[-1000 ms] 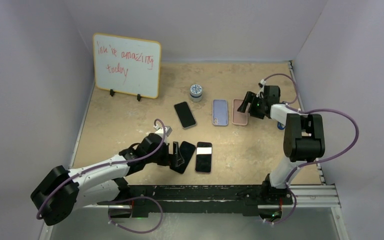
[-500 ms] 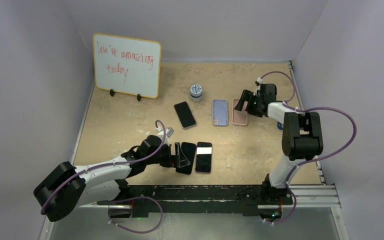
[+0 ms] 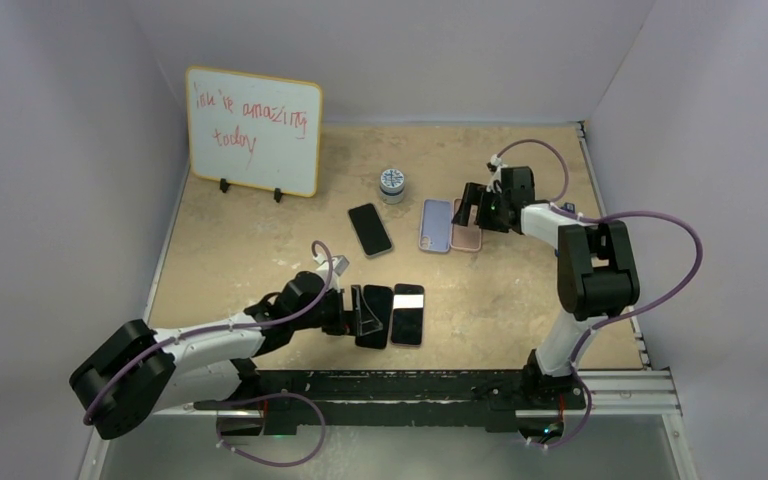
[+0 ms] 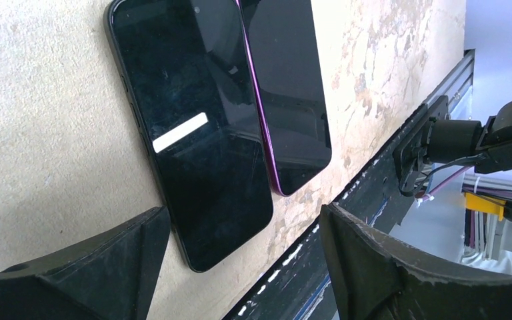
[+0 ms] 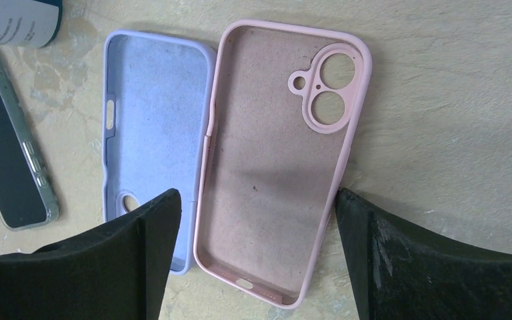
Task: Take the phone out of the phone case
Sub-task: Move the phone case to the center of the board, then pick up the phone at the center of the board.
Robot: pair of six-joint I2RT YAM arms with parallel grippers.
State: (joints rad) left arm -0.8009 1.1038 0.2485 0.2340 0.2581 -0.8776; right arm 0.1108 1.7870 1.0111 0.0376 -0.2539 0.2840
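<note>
A black phone [image 4: 193, 127] and a purple-edged phone [image 4: 287, 87] lie side by side, screens up, near the front edge; they also show in the top view [image 3: 373, 315], [image 3: 407, 314]. My left gripper [image 3: 358, 312] is open and empty at the black phone's near end [image 4: 240, 267]. An empty pink case [image 5: 280, 160] lies against an empty lilac case [image 5: 150, 133]. My right gripper [image 5: 257, 260] is open and straddles the pink case's end; its right finger [image 5: 400, 260] is at the case's edge. A phone in a clear case [image 5: 10, 160] lies to the left.
A whiteboard [image 3: 253, 130] stands at the back left. A small jar [image 3: 392, 184] stands behind the cases. The clear-cased phone [image 3: 370, 229] lies mid-table. The black rail [image 3: 420, 385] runs along the front edge.
My right gripper has moved left, pushing the pink case against the lilac case and shifting both left. My left gripper has edged closer to the black phone.
</note>
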